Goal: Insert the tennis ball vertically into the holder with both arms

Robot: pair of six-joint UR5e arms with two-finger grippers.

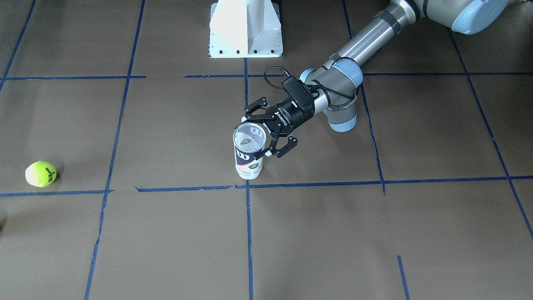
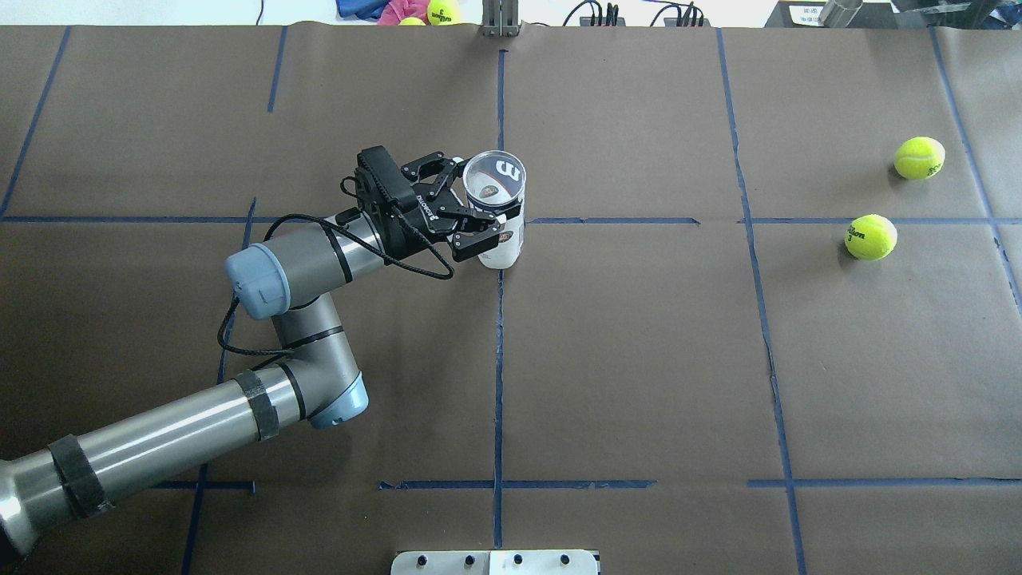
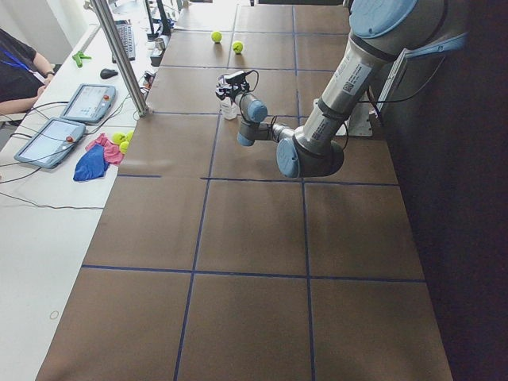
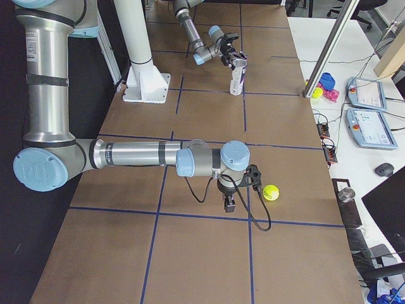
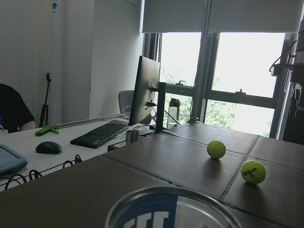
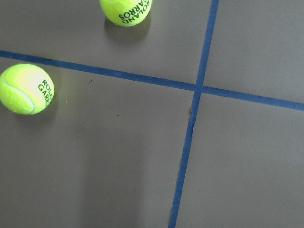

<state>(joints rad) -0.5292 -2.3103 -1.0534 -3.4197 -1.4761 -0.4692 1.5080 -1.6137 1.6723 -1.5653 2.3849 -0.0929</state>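
Note:
The holder (image 1: 248,161) is a clear can with a navy and white label. It stands upright and open-topped at the table's middle (image 2: 511,228). My left gripper (image 1: 255,136) is level with its upper part, jaws wide open, one finger on each side of the can. The can's rim fills the bottom of the left wrist view (image 5: 171,202). A Wilson tennis ball (image 2: 870,237) lies far right, a second ball (image 2: 918,157) behind it. Both show in the right wrist view (image 6: 26,89), seen from above. My right gripper (image 4: 230,201) hangs near a ball (image 4: 271,192); it is wide open.
The white pedestal base (image 1: 245,29) stands behind the can. Blue tape lines grid the brown table. Past the far edge are tablets (image 3: 87,101), a keyboard, cloths and a metal post (image 3: 119,55). An operator sits there (image 3: 16,71).

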